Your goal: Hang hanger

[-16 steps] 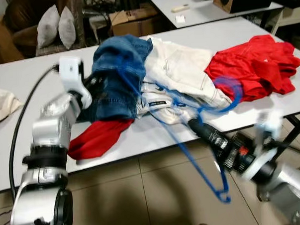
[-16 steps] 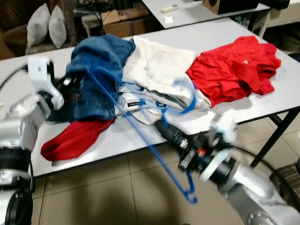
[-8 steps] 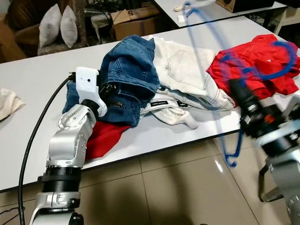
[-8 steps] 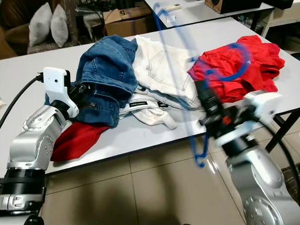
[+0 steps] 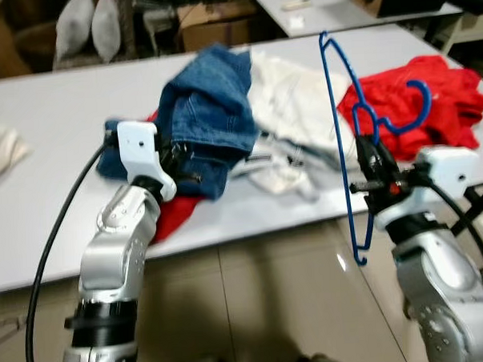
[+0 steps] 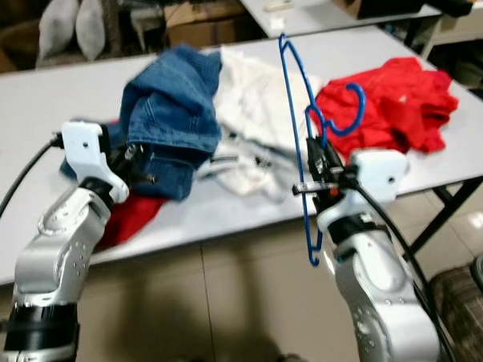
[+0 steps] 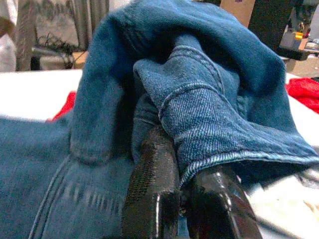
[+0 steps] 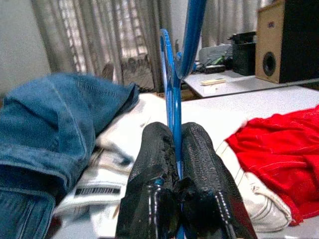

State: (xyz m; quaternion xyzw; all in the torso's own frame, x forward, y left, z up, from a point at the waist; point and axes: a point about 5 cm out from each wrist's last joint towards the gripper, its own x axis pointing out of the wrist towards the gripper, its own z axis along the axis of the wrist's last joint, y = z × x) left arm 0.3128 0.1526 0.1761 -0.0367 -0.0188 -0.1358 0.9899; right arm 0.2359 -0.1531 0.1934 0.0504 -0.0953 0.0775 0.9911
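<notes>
Blue hanger (image 5: 340,137) pinched upright in right gripper (image 5: 367,155) (left gripper (image 7: 184,199) clamped on jeans (image 5: 211,118)).

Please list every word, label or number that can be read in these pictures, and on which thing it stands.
No text can be read.
Black label on the white garment: white lettering, too blurred to read.
Speaker, jeans, hanger: no marking visible.
</notes>
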